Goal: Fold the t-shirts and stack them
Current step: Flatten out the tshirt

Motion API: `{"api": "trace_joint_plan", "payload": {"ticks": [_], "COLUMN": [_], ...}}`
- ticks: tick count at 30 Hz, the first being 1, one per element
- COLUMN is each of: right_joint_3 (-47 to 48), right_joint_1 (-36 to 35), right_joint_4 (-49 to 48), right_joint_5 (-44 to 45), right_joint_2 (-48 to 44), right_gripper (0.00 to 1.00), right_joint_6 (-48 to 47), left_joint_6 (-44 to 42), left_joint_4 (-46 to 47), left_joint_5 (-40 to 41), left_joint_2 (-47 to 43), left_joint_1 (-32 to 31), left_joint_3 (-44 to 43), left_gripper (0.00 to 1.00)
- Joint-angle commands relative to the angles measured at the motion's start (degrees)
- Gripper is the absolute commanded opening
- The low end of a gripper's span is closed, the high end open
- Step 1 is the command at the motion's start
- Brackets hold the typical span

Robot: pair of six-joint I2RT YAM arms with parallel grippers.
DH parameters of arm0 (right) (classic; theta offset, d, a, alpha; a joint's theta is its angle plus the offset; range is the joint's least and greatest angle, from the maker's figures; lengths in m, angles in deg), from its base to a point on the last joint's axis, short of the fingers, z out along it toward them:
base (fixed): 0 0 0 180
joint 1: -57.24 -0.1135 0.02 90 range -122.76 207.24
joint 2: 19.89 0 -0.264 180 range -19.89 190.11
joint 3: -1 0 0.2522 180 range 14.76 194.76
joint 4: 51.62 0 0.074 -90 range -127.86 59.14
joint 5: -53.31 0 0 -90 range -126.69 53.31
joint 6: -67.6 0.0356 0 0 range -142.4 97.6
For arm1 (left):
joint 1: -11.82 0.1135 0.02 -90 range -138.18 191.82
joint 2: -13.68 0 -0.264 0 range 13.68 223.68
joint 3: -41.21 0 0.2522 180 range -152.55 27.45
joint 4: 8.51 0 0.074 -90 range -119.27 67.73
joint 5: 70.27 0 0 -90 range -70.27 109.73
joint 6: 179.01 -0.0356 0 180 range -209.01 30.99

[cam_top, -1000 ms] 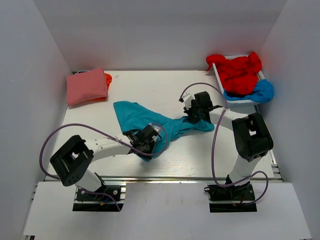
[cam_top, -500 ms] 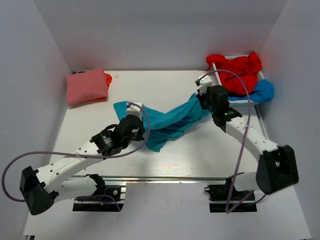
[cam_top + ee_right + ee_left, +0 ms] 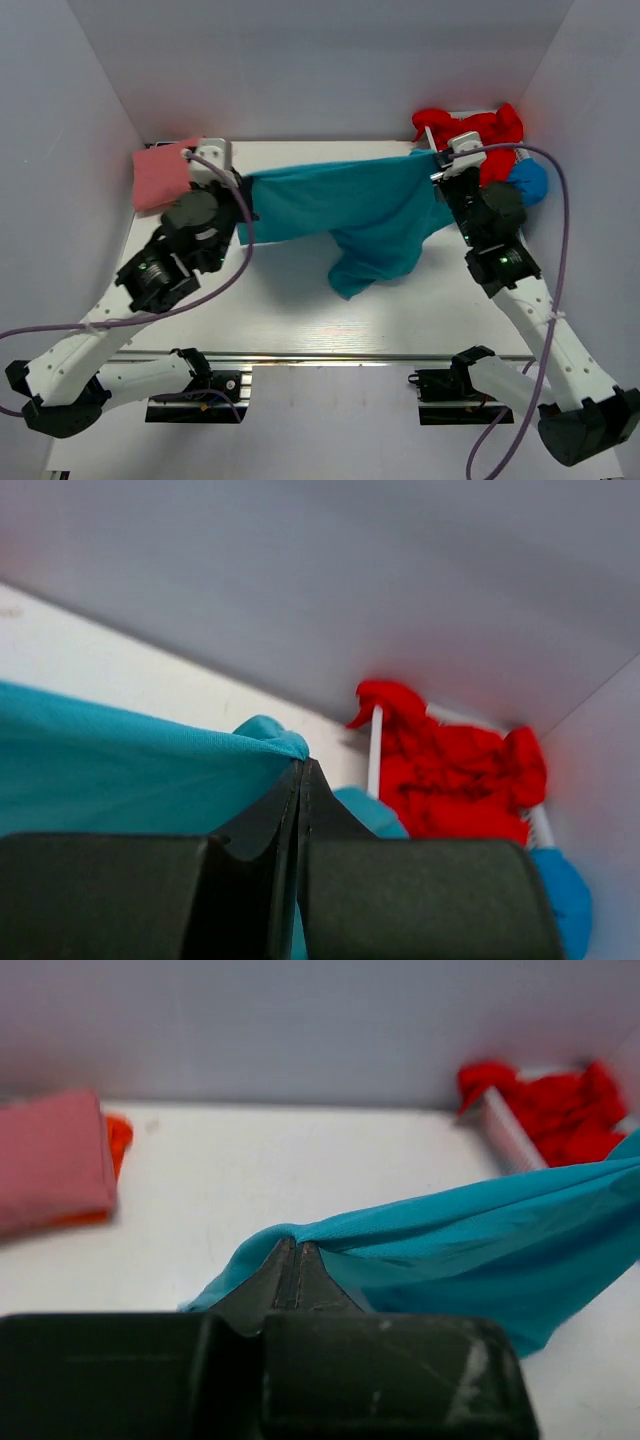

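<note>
Teal shirt (image 3: 345, 205) hangs spread, its long axis running left to right.
Left gripper (image 3: 297, 1265) and right gripper (image 3: 300, 775) each pinch one end; the middle sags nearward.

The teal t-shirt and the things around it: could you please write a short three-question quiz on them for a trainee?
1. True or false: the left gripper and the right gripper are each shut on the teal t-shirt.
2. What peeks out beside the folded pink t-shirt? A. an orange t-shirt B. a green towel C. a yellow sponge
3. Which colours of t-shirt lie at the white tray on the far right?

Key: 1. True. 2. A. 3. A red t-shirt and a bright blue t-shirt.
</note>
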Motion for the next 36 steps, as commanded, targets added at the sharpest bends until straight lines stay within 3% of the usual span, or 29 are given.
{"api": "trace_joint_plan", "payload": {"ticks": [1, 7, 15, 21, 26, 30, 33, 36], "right_joint_3": [6.49, 13.26, 22.75, 29.08, 28.74, 25.67, 22.07, 15.66], "right_joint_1": [-0.2, -0.11, -0.02, 0.15, 0.24, 0.15, 0.07, -0.02], "right_joint_4": [-1.95, 2.8, 7.89, 12.11, 12.12, 9.93, 7.13, 2.73], "right_joint_5": [-2.15, -9.43, -18.5, -23.41, -23.52, -19.83, -20.08, -20.36], "right_joint_2": [-4.9, -12.01, -18.69, -21.59, -22.48, -19.58, -15.55, -11.08], "right_gripper": [0.0, 0.0, 0.0, 0.0, 0.0, 0.0, 0.0, 0.0], "right_joint_6": [-3.07, -5.53, -5.53, -5.27, -5.45, -5.97, -5.1, -2.03], "left_joint_6": [-11.63, -17.8, -19.13, -18.61, -18.08, -17.55, -18.95, -22.2], "left_joint_4": [6.78, 3.1, -2.61, -5.78, -7.72, -5.36, -0.61, 11.82], "left_joint_5": [-1.78, -11.38, -28.59, -36.16, -35.57, -30.48, -19.33, -3.2], "left_joint_2": [-3.93, -4.54, -6.65, -6.13, -4.89, -5.06, -5.07, -6.3], "left_joint_1": [0.2, 0.2, 0.73, 0.73, 0.73, 0.73, 0.73, 0.72], "left_joint_3": [-7.33, -18.58, -30.71, -37.48, -38.81, -33.29, -24.94, -6.27], "left_gripper": [0.0, 0.0, 0.0, 0.0, 0.0, 0.0, 0.0, 0.0]}}
